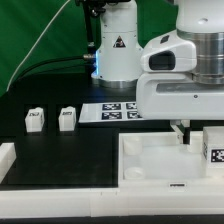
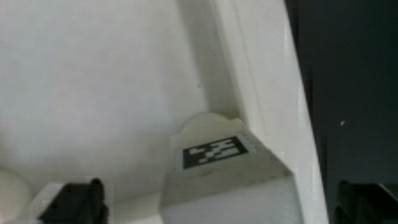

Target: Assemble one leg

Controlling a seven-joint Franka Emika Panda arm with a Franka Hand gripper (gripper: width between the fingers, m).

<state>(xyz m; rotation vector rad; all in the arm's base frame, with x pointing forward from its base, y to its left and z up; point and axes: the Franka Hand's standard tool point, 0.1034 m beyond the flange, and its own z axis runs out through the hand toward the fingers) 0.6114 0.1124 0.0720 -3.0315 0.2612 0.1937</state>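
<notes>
A leg (image 2: 217,152), a small white block with a black-and-white tag, stands in a corner of the large white tray-like part (image 2: 89,90). In the exterior view this leg (image 1: 213,147) is at the tray's right side. My gripper (image 2: 219,205) is open, with its dark fingers (image 2: 75,202) wide apart on either side of the leg and not touching it. In the exterior view the gripper (image 1: 182,130) hangs just above the tray (image 1: 150,160). Two more legs (image 1: 35,120) (image 1: 68,119) stand on the black table at the exterior view's left.
The marker board (image 1: 115,110) lies on the table behind the tray. A white raised border (image 1: 60,192) runs along the front and the left (image 1: 5,155) of the table. The robot base (image 1: 115,45) stands at the back.
</notes>
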